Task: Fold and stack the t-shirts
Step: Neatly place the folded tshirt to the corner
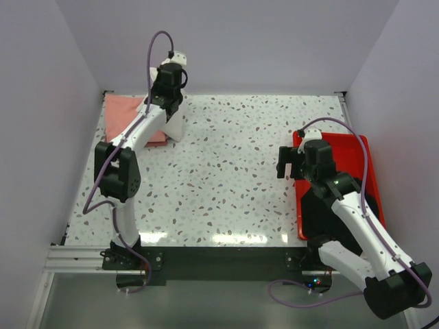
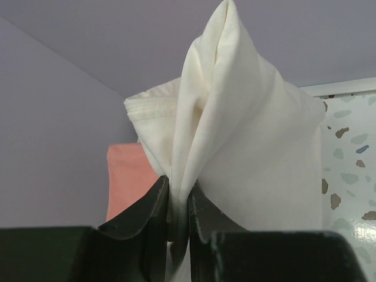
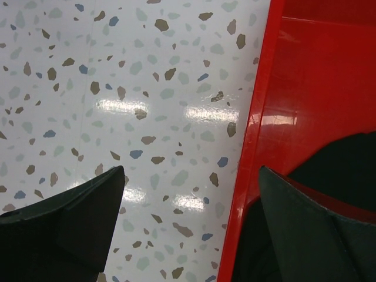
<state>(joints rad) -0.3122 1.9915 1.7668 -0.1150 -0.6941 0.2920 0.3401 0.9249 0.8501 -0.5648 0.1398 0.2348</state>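
Observation:
My left gripper (image 1: 167,96) is at the far left of the table, shut on a bunched fold of the cream-white t-shirt (image 2: 247,135). In the left wrist view the gripper (image 2: 178,197) pinches the cloth between both fingers, and the tee (image 1: 173,125) hangs from it. Its red print is hidden. The salmon-pink t-shirt (image 1: 123,113) lies flat in the far left corner, just beside and behind the hanging tee, and also shows in the left wrist view (image 2: 126,176). My right gripper (image 1: 288,164) is open and empty over the tray's left rim (image 3: 191,200). No lavender tee shows.
A red plastic tray (image 1: 357,147) stands at the right of the speckled table (image 1: 226,171), with something dark (image 1: 329,212) lying in it under my right arm. The tray's rim (image 3: 252,135) runs between my right fingers. Walls enclose the left, back and right.

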